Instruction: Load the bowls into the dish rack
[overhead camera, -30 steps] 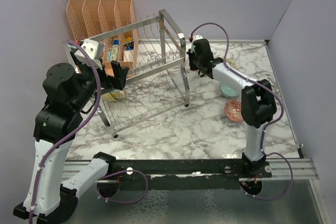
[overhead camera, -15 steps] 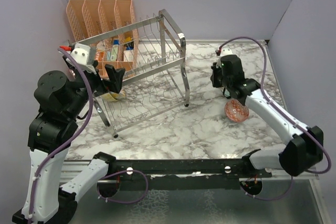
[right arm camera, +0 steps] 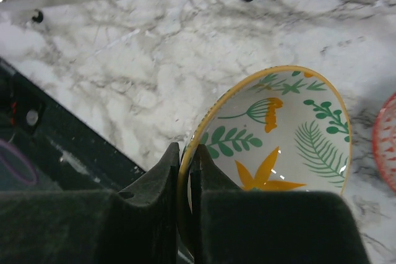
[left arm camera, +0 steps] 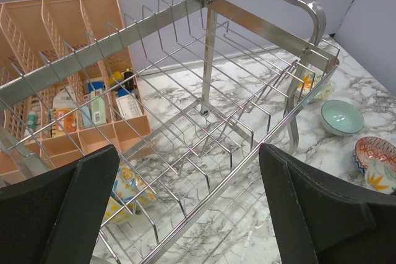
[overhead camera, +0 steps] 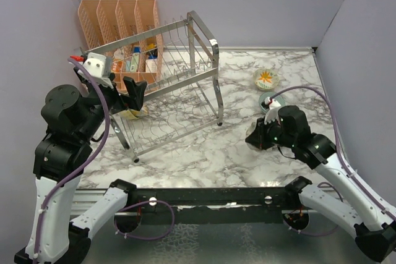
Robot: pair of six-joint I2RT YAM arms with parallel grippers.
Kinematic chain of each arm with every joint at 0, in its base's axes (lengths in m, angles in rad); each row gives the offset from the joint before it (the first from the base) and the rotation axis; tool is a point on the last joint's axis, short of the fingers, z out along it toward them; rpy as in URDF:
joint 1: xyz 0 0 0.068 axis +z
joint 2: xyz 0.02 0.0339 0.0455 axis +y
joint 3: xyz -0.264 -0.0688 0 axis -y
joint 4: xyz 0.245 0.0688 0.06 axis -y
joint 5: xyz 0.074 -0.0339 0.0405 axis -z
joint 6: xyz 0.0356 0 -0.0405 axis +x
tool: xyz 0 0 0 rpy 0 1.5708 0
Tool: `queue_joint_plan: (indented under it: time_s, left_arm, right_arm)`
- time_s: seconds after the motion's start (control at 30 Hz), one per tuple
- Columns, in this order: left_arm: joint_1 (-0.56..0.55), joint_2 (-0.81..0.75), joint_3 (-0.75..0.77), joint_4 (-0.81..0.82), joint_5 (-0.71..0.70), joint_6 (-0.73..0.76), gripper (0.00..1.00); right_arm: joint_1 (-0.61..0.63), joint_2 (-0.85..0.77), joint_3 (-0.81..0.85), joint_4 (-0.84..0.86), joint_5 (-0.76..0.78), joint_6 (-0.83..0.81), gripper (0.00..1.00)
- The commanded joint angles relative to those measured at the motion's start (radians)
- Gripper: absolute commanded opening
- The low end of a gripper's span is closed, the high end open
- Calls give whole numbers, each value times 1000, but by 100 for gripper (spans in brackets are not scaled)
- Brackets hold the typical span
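**Leaf bowl pinched in my right claw, the rack slot not yet reached.**
My right claw (right arm camera: 185, 174) pinches the green-leaf bowl (right arm camera: 278, 134) by its rim, right of the dish rack (overhead camera: 185, 69). I judge it best to tip it upright and slide it between tines, clear of my left claw (left arm camera: 189, 168), which is spread wide at the rack's left end. I count five bowls and one rack: this one held, a blue-yellow bowl (overhead camera: 134, 113) in the rack's lower tier, and the orange-flower bowl (overhead camera: 266, 79), teal bowl (left arm camera: 341, 117) and red-orange bowl (left arm camera: 373, 151) right of the rack.

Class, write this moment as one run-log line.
right tool: shut on green-leaf bowl rim | left tool: open, empty, at dish rack | blue-yellow bowl: under rack's upper tier
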Motion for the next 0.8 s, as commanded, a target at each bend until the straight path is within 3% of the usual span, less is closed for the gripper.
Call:
queue_joint_plan:
  time_s: [0.0, 0.23, 0.43, 0.77]
  left_arm:
    - [-3, -5, -24, 33, -36, -26, 99]
    - [-2, 1, -37, 25, -53, -33, 99]
    - [-3, -7, -42, 12, -78, -26, 99]
    - [-3, -3, -30, 2, -74, -28, 99]
  right_arm:
    - [81, -33, -35, 16, -116, 73, 1]
    - [331, 60, -50, 135, -3, 163, 1]
    - [573, 261, 7, 248, 91, 220, 1]
    - [594, 587, 175, 471, -245, 125, 1]
